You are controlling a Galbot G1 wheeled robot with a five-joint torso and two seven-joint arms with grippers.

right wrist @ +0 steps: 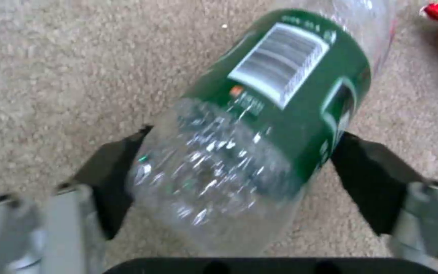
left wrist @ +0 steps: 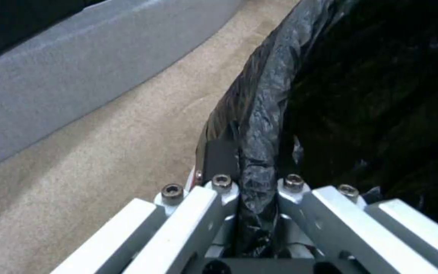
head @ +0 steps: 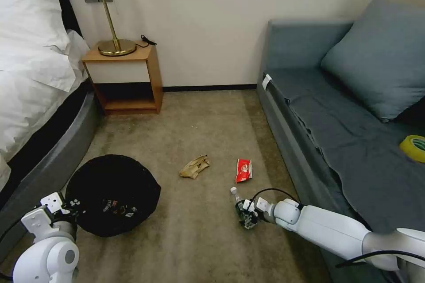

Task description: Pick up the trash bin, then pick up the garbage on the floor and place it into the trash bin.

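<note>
The clear bottle with green label (right wrist: pixel 259 125) lies on the carpet (head: pixel 199 239) between the pads of our right hand (head: pixel 248 216), which bracket it at both sides, pressed to its body or just about to be; we judge the grasp is being made. Beyond it lie the red-white wrapper (head: pixel 243 170) and the tan crumpled wrapper (head: pixel 195 167). Our left hand (left wrist: pixel 257 213) pinches the bag-lined rim of the trash bin (head: pixel 113 194), near the bed. Next we need a firm squeeze, a lift, and a carry leftward over the bin's mouth.
</note>
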